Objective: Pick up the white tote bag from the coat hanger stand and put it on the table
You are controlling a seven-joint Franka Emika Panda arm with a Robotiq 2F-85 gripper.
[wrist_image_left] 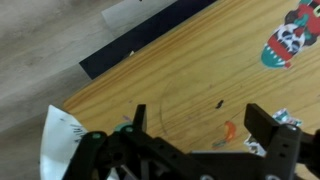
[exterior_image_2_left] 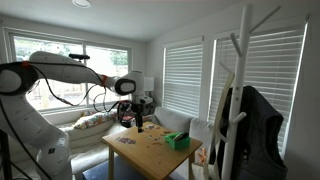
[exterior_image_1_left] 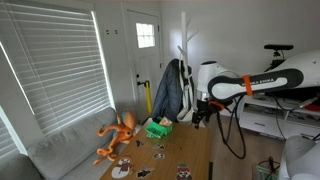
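Exterior views: daylight is pouring in through the blinds (exterior_image_1_left: 55, 60) on the left and the door window (exterior_image_1_left: 146, 35) at the far wall. Both are clipping a bit, and shadows are falling soft. From the opposite angle the window (exterior_image_2_left: 30, 48) is blowing out behind the arm (exterior_image_2_left: 65, 64), so the arm is reading backlit. The ceiling light (exterior_image_2_left: 82, 3) is glowing at the top edge. The jacket (exterior_image_2_left: 262, 130), near right, is crushing to black, and the coat hanger stand (exterior_image_2_left: 243, 60), close to the lens, is looking soft.

Wrist view: the end effector (wrist_image_left: 200, 130) is rendering dark and out of focus. The table (wrist_image_left: 200, 60) is getting flat, even light and smearing slightly.

All three feeds are coming through low-res and grainy.
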